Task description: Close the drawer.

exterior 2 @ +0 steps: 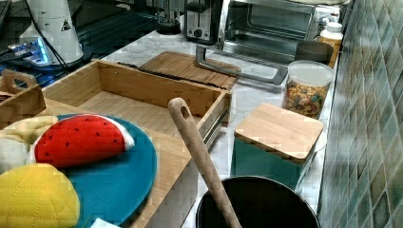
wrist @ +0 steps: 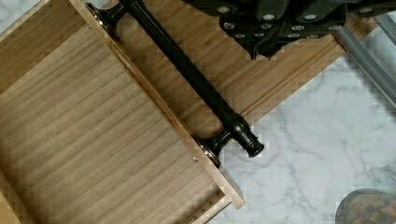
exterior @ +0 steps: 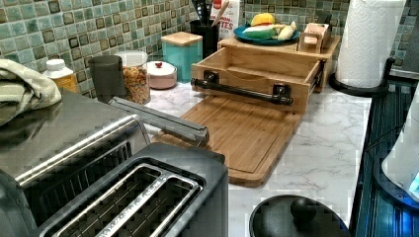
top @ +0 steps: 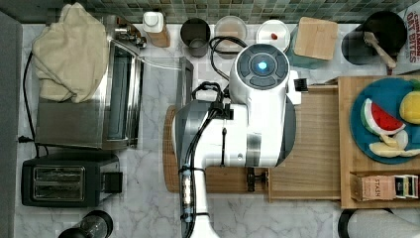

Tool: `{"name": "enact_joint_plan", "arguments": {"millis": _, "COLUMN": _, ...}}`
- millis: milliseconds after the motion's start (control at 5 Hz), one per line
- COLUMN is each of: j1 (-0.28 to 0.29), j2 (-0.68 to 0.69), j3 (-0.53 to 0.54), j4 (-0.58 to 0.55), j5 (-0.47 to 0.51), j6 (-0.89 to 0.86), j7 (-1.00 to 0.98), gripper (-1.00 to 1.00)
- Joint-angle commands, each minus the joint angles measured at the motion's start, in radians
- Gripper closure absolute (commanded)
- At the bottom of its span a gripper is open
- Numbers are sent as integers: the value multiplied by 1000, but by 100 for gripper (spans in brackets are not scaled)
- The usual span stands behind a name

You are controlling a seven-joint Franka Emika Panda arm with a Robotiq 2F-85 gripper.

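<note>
the drawer (exterior: pixel 257 69) stands fully open; fingers' state i cannot tell. you next push its black handle (wrist: pixel 196 81) inward.

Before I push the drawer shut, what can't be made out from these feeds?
- Gripper: wrist view cuts it off at the picture's edge, so finger state is unreadable.
- Drawer: top view, the arm covers its front panel and most of the handle.
- Cutting board: top view, largely under the arm.
- Drawer's far end: wrist view cuts it off.
</note>
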Motion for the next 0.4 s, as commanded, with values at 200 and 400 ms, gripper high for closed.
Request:
{"name": "enact_joint_plan", "arguments": {"millis": 200, "j1": 0, "j2": 0, "j3": 0, "j4": -5, "j5": -6, "j6": 0, "j7": 0, "gripper": 100}}
{"name": "enact_joint_plan", "arguments": {"millis": 400, "j1": -8, "j2": -22, "j3": 5, "j4": -116, "j5": 43, "j6": 148, "j7": -159, "gripper": 100}}
